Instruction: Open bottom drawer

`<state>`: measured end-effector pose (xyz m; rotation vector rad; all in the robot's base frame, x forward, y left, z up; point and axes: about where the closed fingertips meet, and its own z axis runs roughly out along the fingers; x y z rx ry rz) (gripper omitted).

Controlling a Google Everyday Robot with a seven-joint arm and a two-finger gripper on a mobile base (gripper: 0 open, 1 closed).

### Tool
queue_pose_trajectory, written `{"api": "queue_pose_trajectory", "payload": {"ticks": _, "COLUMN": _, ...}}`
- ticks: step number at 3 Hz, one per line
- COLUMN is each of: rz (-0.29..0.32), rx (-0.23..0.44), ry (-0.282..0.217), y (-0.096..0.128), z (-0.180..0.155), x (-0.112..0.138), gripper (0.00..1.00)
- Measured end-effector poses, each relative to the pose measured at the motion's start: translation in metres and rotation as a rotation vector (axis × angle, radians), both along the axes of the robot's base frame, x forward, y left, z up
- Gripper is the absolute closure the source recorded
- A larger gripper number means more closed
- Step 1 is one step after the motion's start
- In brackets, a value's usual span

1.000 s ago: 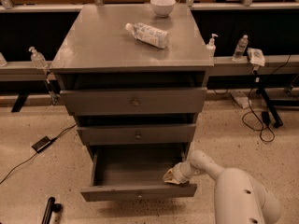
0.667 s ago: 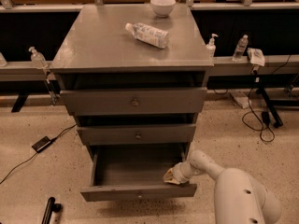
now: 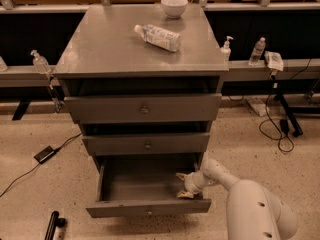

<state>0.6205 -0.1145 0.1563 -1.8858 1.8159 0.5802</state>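
Your bottom drawer (image 3: 125, 209) stands pulled well out, beneath the partly open middle drawer (image 3: 120, 145) and top drawer (image 3: 110, 109), its plain grey box showing. Your gripper (image 3: 183, 185) sits inside it at the right side, just behind the front panel; its fingers (image 3: 180, 176) are spread apart, gripping nothing. On the top surface (image 3: 95, 49) a plastic bottle (image 3: 157, 37) lies on its side near the middle, and a white bowl (image 3: 174, 6) stands at the back edge

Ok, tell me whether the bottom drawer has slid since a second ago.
No. The bottom drawer sits equally far out from the middle drawer front; the gripper is inside its right side.
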Motion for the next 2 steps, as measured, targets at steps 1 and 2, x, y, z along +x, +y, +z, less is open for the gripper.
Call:
{"api": "queue_pose_trajectory", "payload": {"ticks": 1, "rz": 0.0, "rx": 0.0, "ry": -0.001, "y": -0.0001, "z": 0.0001, "x": 0.0049, "gripper": 0.22}}
{"api": "queue_pose_trajectory", "payload": {"ticks": 2, "rz": 0.0, "rx": 0.0, "ry": -0.001, "y": -0.0001, "z": 0.0001, "x": 0.0049, "gripper": 0.46}}
